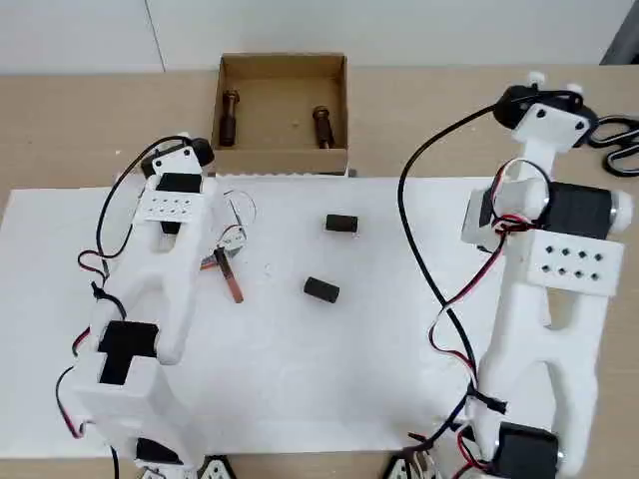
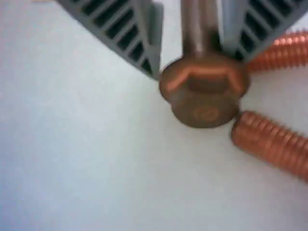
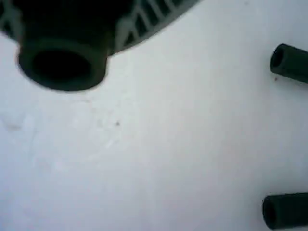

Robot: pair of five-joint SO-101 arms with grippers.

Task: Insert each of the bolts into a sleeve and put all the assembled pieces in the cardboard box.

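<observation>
The left gripper (image 2: pixel 192 57) has its grey ribbed jaws open around the smooth shank of a copper-coloured flange bolt (image 2: pixel 204 94), just behind the hexagonal head. The head stands free beyond the jaw tips; the threaded end I cannot see. Two other copper-coloured threaded bolts (image 2: pixel 272 144) lie just beside this head, and one seems to touch it.

The right gripper (image 3: pixel 72 33) holds a short black tube sleeve (image 3: pixel 62 65), with its open bore turned toward the wrist camera. I judge that the coming move is to bring the long axis of the bolt in one line with this bore, so the two arms must meet over the white sheet (image 1: pixel 349 379) between them.

There the room is open: only two loose black sleeves (image 1: pixel 341 224) lie near the middle, a little apart from each other. The brown cardboard box (image 1: pixel 283 160) stands at the far edge of the sheet, nearer to the left arm, with two assembled pieces (image 1: pixel 230 115) inside.
</observation>
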